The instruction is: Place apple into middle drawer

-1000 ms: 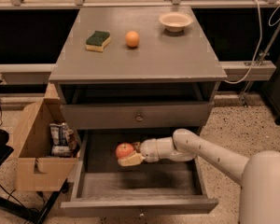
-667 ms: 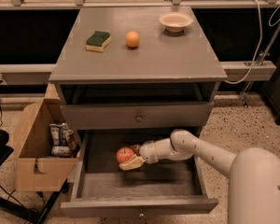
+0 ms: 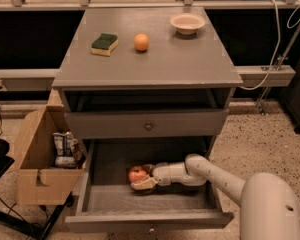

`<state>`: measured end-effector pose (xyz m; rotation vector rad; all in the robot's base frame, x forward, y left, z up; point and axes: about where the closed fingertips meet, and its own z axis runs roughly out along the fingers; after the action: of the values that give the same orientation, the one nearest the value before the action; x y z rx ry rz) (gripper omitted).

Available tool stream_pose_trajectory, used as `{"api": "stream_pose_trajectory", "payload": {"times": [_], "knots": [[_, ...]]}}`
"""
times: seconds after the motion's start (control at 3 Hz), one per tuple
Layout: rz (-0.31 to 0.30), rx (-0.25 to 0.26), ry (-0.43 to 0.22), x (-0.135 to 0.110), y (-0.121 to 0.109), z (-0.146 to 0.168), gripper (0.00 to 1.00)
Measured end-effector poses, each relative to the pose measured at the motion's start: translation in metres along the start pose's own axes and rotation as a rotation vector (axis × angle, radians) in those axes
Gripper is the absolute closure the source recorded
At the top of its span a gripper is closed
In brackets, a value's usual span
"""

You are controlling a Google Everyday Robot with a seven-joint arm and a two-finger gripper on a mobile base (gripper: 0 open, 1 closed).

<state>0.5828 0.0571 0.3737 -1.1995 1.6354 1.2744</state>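
Observation:
The red apple (image 3: pixel 137 174) with yellowish patches is inside the open middle drawer (image 3: pixel 190 196), low over its grey floor at the left of centre. My gripper (image 3: pixel 143 177) reaches in from the right on the white arm and is shut on the apple, one finger under it and one behind it. I cannot tell whether the apple touches the drawer floor.
On the cabinet top stand a green-and-yellow sponge (image 3: pixel 104 44), a small orange fruit (image 3: pixel 141 42) and a shallow bowl (image 3: pixel 187 22). A closed drawer panel with a dark knob (image 3: pixel 148 126) sits above the open drawer. A cardboard box (image 3: pixel 37 159) with packets stands to the left.
The gripper and the apple have sunk lower in the drawer and a little toward its front. The arm reaches lower down.

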Motion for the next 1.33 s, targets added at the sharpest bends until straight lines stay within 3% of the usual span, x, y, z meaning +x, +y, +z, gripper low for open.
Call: {"api": "stream_pose_trajectory", "payload": {"times": [0.33,0.67,1.33], "knots": [[0.035,0.036,-0.066,0.0242,-0.0043,-0.0005,1.00],[0.039,0.040,-0.073,0.0225,-0.0034,-0.0018,0.86],[0.039,0.040,-0.073,0.0202,-0.0027,-0.0024,0.40]]}}
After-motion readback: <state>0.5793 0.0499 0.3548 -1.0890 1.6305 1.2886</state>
